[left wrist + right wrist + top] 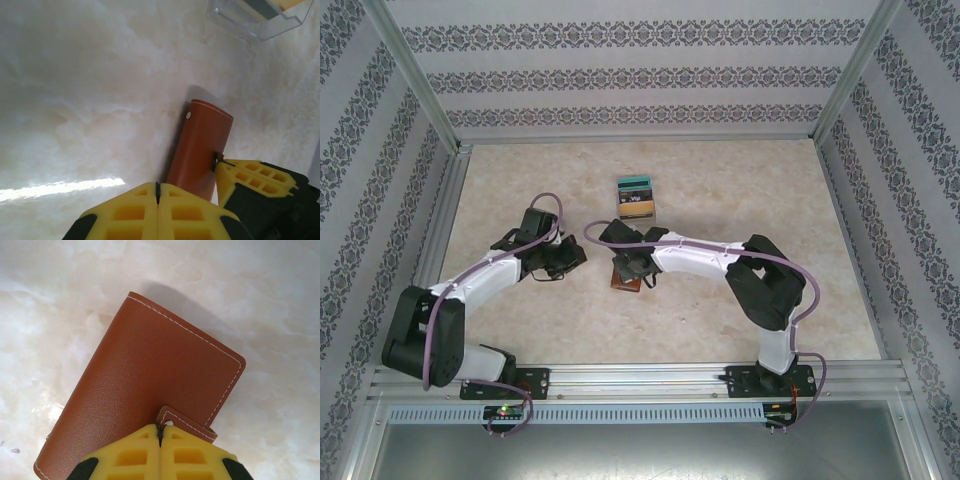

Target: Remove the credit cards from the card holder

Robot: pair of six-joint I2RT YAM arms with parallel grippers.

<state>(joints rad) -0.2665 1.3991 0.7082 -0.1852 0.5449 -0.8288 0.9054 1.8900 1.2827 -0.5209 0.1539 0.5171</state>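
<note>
Cream marbled tabletop (770, 200), striped wallpaper walls (640, 80); the left wrist view adds a clear plastic tray (260, 25) upper right. Left gripper (157, 186) and right gripper (160, 429) near each other, right touching brown leather card holder (150, 380).

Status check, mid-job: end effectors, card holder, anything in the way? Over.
Left end effector shut, empty, beside card holder. Right end effector shut at its snap tab, grip unconfirmed. Holder closed; clear stand well behind, no obstruction.

Both arms bend inward, elbows out; the left end effector (566, 262) and right end effector (631, 270) tilt down near each other, jaws closed.
</note>
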